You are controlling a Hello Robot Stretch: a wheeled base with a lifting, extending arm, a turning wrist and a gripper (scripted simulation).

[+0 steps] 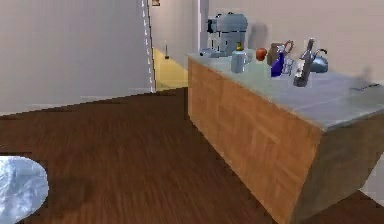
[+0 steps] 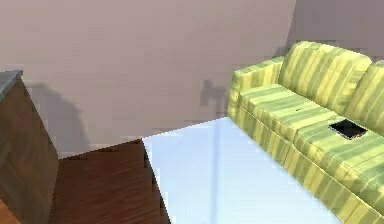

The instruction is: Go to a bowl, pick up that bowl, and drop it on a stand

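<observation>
Where the wood-sided counter point(image 1: 250, 125) runs along the forward view's right, a grey coffee machine point(image 1: 228, 35) stands at its far end, a kettle point(image 1: 316, 62) and small blobs along the top. Which is the bowl: cannot tell. Striped sofa point(image 2: 310, 100) in the arm side view. End effector state: cannot tell.

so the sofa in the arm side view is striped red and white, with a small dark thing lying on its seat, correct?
Not quite. The sofa is striped yellow and green, not red and white, as the arm side view shows. The small dark thing does lie on its seat.
</observation>
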